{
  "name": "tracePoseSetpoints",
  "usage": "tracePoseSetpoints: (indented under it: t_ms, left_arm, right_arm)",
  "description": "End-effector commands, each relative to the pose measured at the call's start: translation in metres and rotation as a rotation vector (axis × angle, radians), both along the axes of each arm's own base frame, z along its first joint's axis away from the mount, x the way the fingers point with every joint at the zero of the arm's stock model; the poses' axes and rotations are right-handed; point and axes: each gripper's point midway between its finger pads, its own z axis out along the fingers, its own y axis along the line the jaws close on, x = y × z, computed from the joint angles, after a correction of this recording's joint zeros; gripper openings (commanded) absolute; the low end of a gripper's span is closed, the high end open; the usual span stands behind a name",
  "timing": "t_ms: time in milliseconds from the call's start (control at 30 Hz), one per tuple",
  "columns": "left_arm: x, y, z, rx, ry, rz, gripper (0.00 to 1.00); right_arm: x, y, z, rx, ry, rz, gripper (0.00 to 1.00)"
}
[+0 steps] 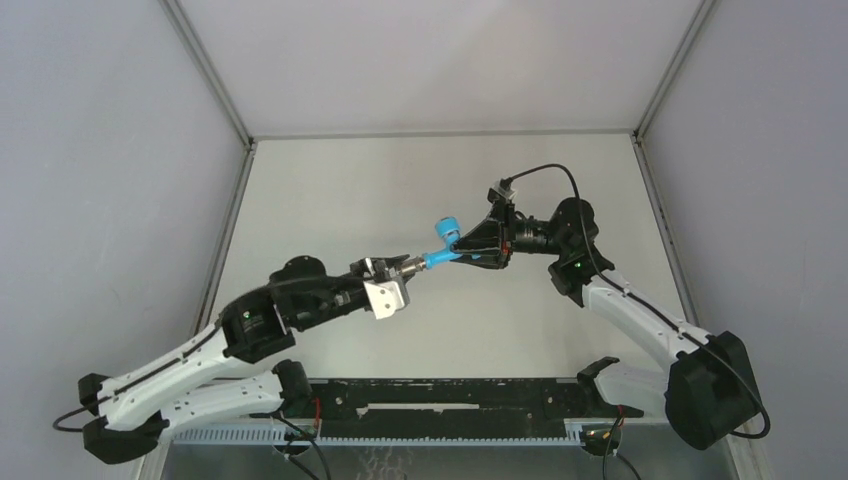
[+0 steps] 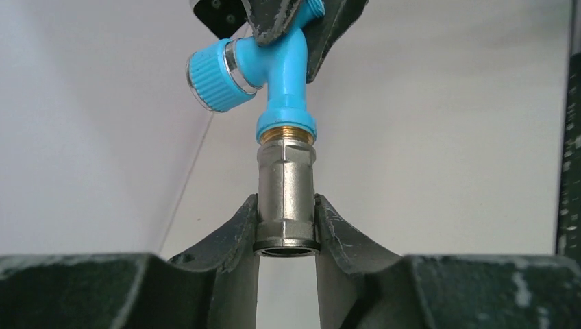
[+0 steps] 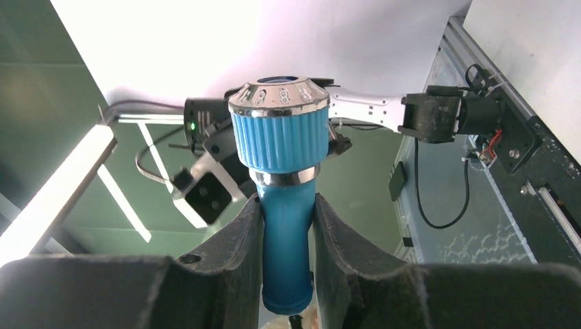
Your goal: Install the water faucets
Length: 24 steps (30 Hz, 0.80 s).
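A bright-blue bent water faucet (image 1: 441, 248) hangs in mid-air over the middle of the table, its ribbed knob pointing to the far side. My right gripper (image 1: 468, 250) is shut on its blue body (image 3: 288, 240), with the knob (image 3: 278, 130) just past the fingertips. The faucet's brass threaded end (image 2: 286, 133) sits in the top of a grey metal fitting (image 2: 286, 199), and only a thin band of thread shows. My left gripper (image 1: 405, 270) is shut on that fitting, its pads pressing both sides near the fitting's open lower rim.
The white table (image 1: 330, 190) has metal rails along its left and right edges and grey walls around it. A black perforated bar (image 1: 450, 395) runs along the near edge between the arm bases. Cables trail from the right wrist (image 1: 545, 175).
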Motion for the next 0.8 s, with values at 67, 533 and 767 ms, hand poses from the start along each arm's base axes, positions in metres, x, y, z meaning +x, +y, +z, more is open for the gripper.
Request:
tracePoseSetpoints:
  t_ms: [67, 533, 767]
  left_arm:
    - [0.028, 0.01, -0.038, 0.339, -0.264, 0.154, 0.0]
    - [0.025, 0.006, -0.043, 0.276, -0.265, 0.196, 0.0]
    - [0.017, 0.018, -0.01, -0.008, 0.033, 0.176, 0.0]
  right_arm:
    - [0.027, -0.007, 0.0, 0.025, 0.071, -0.122, 0.07]
    - [0.046, -0.026, 0.007, 0.033, 0.081, -0.273, 0.76]
    - [0.05, -0.064, 0.004, -0.167, -0.241, -0.431, 0.75]
